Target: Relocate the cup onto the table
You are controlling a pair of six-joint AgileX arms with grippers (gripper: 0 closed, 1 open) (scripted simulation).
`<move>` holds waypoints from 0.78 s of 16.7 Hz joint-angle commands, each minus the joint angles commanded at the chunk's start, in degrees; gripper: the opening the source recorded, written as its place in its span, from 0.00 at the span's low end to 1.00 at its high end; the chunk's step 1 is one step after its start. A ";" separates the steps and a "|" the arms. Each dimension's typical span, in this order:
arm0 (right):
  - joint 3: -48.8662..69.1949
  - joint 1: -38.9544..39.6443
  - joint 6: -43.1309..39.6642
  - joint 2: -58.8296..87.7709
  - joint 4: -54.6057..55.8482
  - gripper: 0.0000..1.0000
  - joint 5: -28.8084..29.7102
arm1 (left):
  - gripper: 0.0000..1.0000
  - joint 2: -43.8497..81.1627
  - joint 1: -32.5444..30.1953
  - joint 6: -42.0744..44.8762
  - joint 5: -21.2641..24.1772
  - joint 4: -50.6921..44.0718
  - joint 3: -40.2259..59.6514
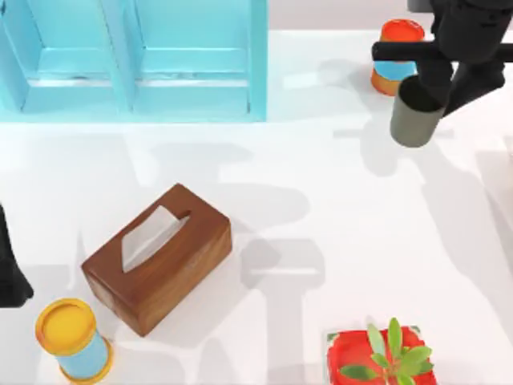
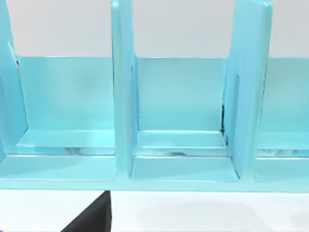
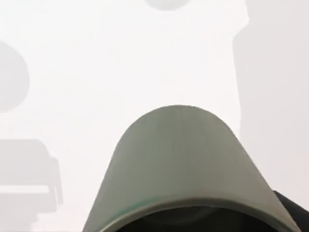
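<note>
Your right gripper [image 1: 437,84] sits at the far right of the bench [image 1: 337,200], clenched on the rim of the cup [image 1: 416,116]. The cup is held tilted above the white surface, its open mouth up toward the gripper and its base pointing down and slightly left; its shadow falls on the bench just beside it. From the right wrist view, the grey-olive cup [image 3: 186,164] takes up the near part of the picture with bare white bench [image 3: 120,63] beyond it.

Just left of the gripper and behind the cup stands the orange canister [image 1: 397,54] with its blue band, partly hidden by the arm.

Your left arm [image 1: 10,269] is parked at the left edge of the bench; you cannot tell its gripper's state from here. Its wrist camera faces the light-blue cabinet [image 2: 178,121], whose shelves stand along the far left side, cabinet [image 1: 132,60] in the top view.

Other items: a wooden tissue box [image 1: 158,257] left of centre, a yellow-topped canister [image 1: 72,338] at the near left, and a potted plant [image 1: 381,358] in a red pot at the near right.
</note>
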 joint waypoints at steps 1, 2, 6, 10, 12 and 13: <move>3.54 2.70 2.74 2.86 -0.63 0.00 0.03 | 1.00 0.00 0.00 0.00 0.00 0.00 0.00; 6.50 5.26 5.29 5.35 -1.19 0.00 0.05 | 1.00 0.00 0.00 0.00 0.00 0.00 0.00; 12.32 11.23 11.28 10.87 -2.45 0.00 0.12 | 1.00 0.00 0.00 0.00 0.00 0.00 0.00; 12.25 11.18 11.46 11.00 -2.35 0.00 -0.07 | 1.00 0.00 0.00 0.00 0.00 0.00 0.00; 11.27 11.24 11.55 10.90 -1.38 0.00 -0.14 | 1.00 0.00 0.00 0.00 0.00 0.00 0.00; 9.88 11.31 11.64 10.72 0.01 0.00 -0.18 | 1.00 0.00 0.00 0.00 0.00 0.00 0.00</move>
